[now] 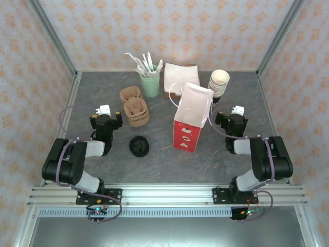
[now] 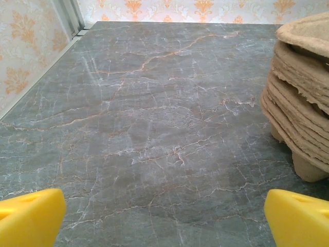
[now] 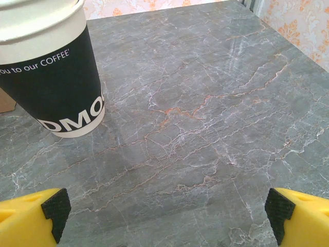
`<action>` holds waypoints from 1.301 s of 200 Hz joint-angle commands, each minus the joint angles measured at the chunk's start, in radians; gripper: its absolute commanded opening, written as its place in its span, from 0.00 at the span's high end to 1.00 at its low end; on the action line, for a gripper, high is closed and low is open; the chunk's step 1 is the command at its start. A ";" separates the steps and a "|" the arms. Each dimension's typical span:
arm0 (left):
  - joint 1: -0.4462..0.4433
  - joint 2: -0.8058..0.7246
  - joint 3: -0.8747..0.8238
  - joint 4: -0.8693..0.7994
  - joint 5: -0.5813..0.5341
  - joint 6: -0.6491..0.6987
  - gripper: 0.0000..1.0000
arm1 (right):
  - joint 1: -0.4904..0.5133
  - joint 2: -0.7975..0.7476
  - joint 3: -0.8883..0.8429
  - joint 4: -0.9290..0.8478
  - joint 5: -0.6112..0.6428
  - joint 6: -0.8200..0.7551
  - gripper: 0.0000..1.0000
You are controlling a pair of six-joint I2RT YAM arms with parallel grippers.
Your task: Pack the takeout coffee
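A low stack of round black cup lids stands on the grey marble table (image 1: 169, 159) between the two arms. To its right the tall red-and-white paper bag (image 1: 191, 119) stands upright with its mouth open. My left gripper (image 1: 105, 119) sits left of and slightly behind the lids, apart from them. In the left wrist view the left gripper (image 2: 164, 224) is open over bare table. My right gripper (image 1: 234, 119) is right of the bag. In the right wrist view the right gripper (image 3: 164, 218) is open with nothing between its fingers.
Stacked brown pulp cup carriers (image 1: 134, 108) (image 2: 300, 98) lie just right of the left gripper. A stack of cream cups (image 1: 219, 82) (image 3: 49, 72) stands ahead-left of the right gripper. A green cup of utensils (image 1: 150, 82) and white napkins (image 1: 181, 77) sit at the back.
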 commanded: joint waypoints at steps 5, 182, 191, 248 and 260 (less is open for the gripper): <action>0.009 0.000 0.022 -0.008 0.005 0.013 0.00 | -0.003 0.001 0.023 -0.003 -0.006 0.015 0.01; 0.006 -0.567 0.206 -0.708 -0.169 -0.230 0.00 | -0.003 -0.368 0.366 -0.931 0.277 0.316 0.01; 0.005 -0.597 0.284 -0.867 -0.190 -0.310 0.00 | -0.003 -0.369 0.440 -1.048 0.254 0.377 0.01; -0.017 -0.640 0.521 -1.289 0.035 -0.438 0.00 | -0.003 -0.193 0.858 -1.384 -0.054 0.531 0.08; -0.024 -0.647 0.532 -1.322 0.100 -0.434 0.00 | -0.003 -0.124 0.958 -1.450 -0.098 0.548 0.12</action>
